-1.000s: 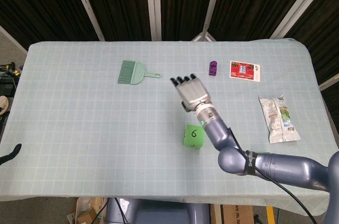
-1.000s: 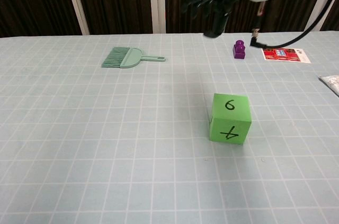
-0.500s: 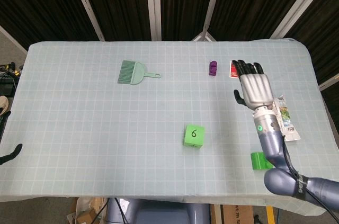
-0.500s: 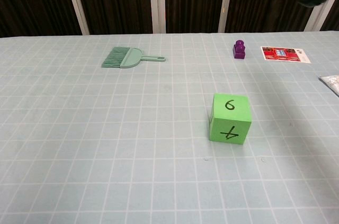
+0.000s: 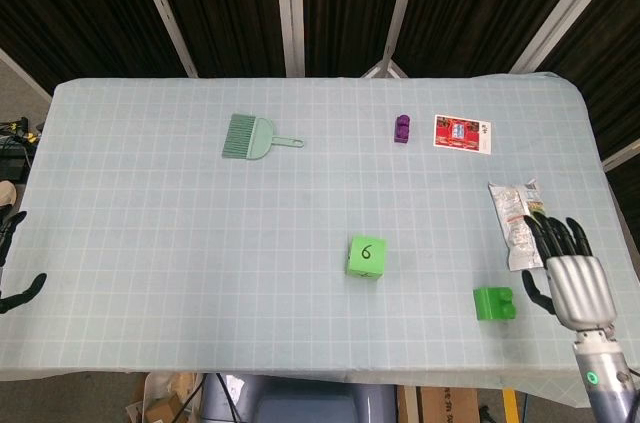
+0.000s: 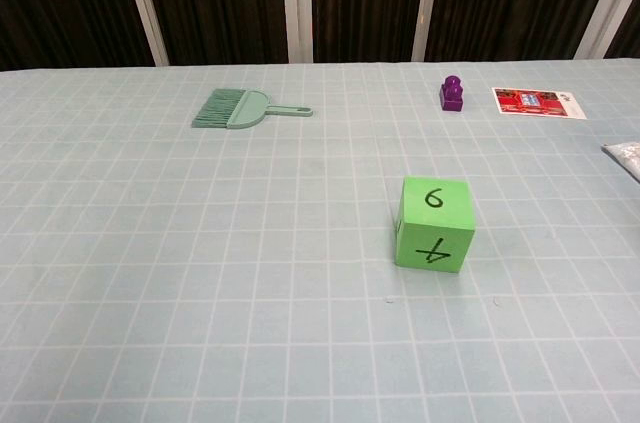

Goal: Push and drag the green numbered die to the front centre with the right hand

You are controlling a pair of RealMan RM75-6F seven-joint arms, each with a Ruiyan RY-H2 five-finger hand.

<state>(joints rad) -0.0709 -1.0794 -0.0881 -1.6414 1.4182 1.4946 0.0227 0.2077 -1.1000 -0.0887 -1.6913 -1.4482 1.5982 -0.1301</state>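
The green die [image 5: 366, 256] stands alone on the checked cloth a little right of centre, towards the front. Its top face reads 6, and the chest view shows a 4 on the near face [image 6: 435, 223]. My right hand [image 5: 570, 278] hovers at the front right corner, far right of the die, fingers spread and holding nothing. It does not show in the chest view. Only dark fingertips of my left hand [image 5: 12, 258] show at the left edge, spread apart with nothing between them.
A small green block [image 5: 494, 303] lies just left of my right hand. A snack packet [image 5: 520, 223] lies beyond that hand. At the back are a teal hand brush [image 5: 248, 136], a purple block [image 5: 402, 128] and a red card [image 5: 462, 132].
My right hand has swept from just behind the die to the right and back to the front right corner, leaving the chest view. The die has not moved. More left fingertips show.
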